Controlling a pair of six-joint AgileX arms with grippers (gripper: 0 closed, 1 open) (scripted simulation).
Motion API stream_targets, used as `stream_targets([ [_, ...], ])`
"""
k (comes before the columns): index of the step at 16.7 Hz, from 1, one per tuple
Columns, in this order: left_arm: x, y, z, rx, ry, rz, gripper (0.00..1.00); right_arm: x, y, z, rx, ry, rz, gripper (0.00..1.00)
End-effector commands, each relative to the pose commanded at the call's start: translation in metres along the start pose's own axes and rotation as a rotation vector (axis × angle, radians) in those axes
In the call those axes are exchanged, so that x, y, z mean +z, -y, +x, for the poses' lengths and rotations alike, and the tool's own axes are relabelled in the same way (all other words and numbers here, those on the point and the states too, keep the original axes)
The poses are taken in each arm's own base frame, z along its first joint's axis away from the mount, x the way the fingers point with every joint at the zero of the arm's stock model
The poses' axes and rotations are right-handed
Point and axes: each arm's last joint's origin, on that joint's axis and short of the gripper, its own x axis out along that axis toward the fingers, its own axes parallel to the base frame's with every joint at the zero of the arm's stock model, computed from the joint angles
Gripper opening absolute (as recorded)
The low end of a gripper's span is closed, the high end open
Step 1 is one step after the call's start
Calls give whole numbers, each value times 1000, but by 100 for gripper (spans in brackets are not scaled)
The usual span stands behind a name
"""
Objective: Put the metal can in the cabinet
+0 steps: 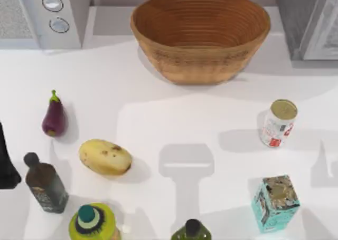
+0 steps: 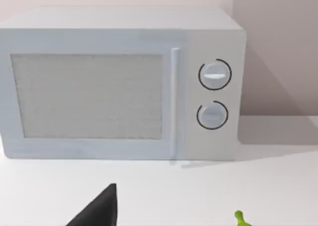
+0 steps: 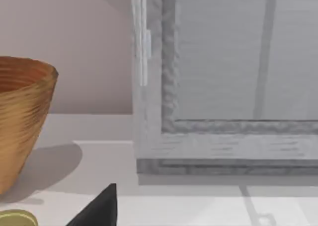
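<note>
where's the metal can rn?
The metal can stands upright on the table's right side in the top view, in front of the cabinet, behind the teal carton.

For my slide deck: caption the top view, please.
Metal can stands upright on the table's right, cabinet behind it, wicker basket centre back.

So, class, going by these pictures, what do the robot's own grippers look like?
Little of them shows. The left gripper appears as a plain matte black wedge with straight edges and a pointed corner, without markings or cables. The right gripper looks the same.
</note>
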Motion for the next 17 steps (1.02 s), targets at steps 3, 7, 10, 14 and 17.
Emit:
stream_targets([
  [3, 0, 0, 0, 0, 0, 0, 100, 1, -1, 0, 1, -2, 3, 100],
  [7, 0, 0, 0, 0, 0, 0, 100, 10, -7, 8, 9, -37, 42, 100],
  [10, 0, 0, 0, 0, 0, 0, 100, 16, -18, 24, 15, -113, 77, 100],
  [14, 0, 0, 0, 0, 0, 0, 100, 9, -45, 56, 12, -272, 92, 100],
  [17, 0, 0, 0, 0, 0, 0, 100, -6, -72, 79, 4, -371, 76, 100],
])
